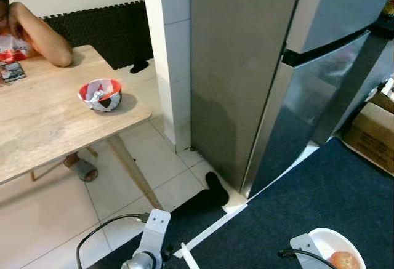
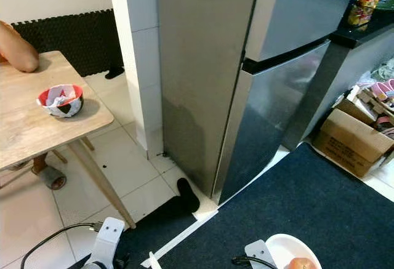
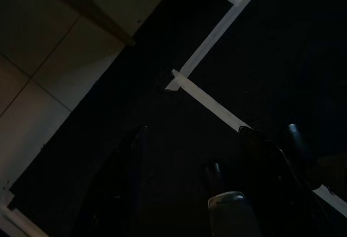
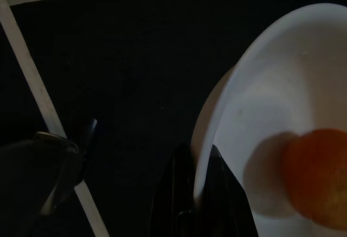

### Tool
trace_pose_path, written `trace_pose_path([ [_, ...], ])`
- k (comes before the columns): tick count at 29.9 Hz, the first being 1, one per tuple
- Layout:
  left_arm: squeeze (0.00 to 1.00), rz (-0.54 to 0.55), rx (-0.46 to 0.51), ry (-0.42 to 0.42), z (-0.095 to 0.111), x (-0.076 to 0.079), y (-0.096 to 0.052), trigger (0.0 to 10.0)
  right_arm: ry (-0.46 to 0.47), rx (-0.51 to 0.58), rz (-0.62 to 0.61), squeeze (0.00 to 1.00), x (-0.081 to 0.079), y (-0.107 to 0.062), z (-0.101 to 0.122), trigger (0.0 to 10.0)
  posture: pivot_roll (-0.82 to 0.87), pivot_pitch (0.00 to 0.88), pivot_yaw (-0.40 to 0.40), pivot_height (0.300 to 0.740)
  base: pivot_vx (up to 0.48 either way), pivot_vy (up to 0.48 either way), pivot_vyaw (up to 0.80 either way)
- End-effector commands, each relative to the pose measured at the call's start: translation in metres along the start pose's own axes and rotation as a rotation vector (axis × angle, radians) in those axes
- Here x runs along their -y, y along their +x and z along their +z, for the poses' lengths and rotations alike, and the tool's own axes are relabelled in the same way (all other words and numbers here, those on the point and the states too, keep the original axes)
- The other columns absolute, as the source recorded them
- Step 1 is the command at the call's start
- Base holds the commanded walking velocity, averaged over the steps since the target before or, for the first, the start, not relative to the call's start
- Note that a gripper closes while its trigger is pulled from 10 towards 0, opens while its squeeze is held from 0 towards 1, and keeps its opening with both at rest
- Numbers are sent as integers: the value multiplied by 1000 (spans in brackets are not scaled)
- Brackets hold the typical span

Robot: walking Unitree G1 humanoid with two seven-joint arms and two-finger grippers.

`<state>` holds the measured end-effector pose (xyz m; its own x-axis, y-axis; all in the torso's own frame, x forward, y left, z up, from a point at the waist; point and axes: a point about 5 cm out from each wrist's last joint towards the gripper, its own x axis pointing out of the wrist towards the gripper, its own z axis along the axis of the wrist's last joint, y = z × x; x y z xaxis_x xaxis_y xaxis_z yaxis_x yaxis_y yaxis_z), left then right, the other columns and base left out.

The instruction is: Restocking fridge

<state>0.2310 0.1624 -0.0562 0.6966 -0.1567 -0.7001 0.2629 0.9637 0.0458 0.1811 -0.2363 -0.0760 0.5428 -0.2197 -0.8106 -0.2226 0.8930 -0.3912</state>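
The tall steel fridge (image 2: 209, 66) stands ahead with both doors closed; its lower door (image 2: 271, 115) faces the dark carpet. Low at the right, my right gripper (image 4: 198, 193) is shut on the rim of a white bowl (image 4: 282, 85). An orange-red round fruit (image 4: 317, 177) lies inside the bowl (image 1: 335, 247). My left arm (image 1: 148, 238) hangs low at the left. In the dark left wrist view, the left gripper (image 3: 198, 193) is open over the carpet, its fingers spread with nothing between them.
A wooden table (image 1: 37, 121) at the left carries a red bowl (image 1: 100, 94), and a person (image 1: 31, 29) leans on it. A white tiled pillar (image 1: 169, 53) adjoins the fridge. A black sock (image 1: 215, 189) and white tape lie at the fridge's corner. Cardboard box (image 2: 351, 136) at right.
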Motion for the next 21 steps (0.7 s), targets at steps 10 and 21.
trace_pose_path([
  [10, 0, 13, 26, -14, 1, 1, 0, 10000, -40, 41, -12, 0, 6, 1, 10, 10000, -80, 0, -26, 740, 0, 0, 0],
  [21, 0, 4, 44, 14, 4, 2, 0, 10000, -8, 30, -8, 0, 3, 1, 10, 10000, -77, 8, -28, 740, 0, 0, -201],
])
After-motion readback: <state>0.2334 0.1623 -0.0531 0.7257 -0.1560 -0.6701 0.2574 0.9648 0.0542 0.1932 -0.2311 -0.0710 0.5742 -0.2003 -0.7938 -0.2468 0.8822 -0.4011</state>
